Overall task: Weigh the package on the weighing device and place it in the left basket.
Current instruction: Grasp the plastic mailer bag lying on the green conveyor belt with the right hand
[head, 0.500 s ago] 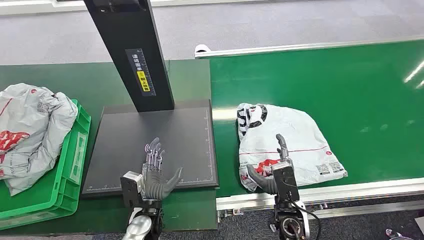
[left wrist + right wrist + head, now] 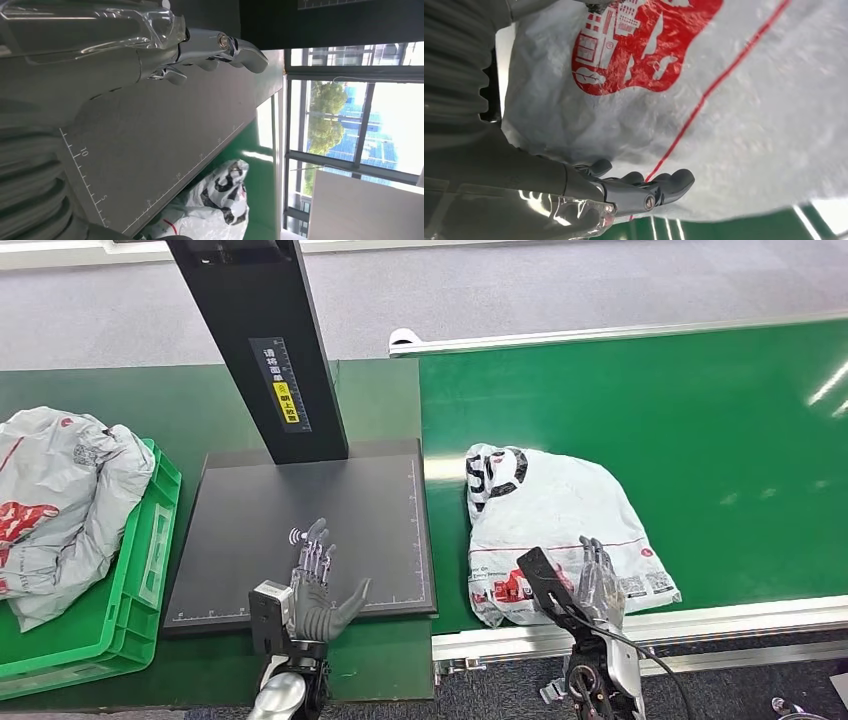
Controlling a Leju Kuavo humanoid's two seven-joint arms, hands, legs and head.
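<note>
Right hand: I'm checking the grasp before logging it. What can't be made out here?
- Contact between the right hand and the white package: in the head view the wrist hides it.
- Thumb position: cut off in the right wrist view.
- Package label text: too small.
- Scale reading: no display visible.

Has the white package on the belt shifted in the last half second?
Yes. The white package has slid a little left, toward the black weighing plate, narrowing the strip of green belt between them.
</note>
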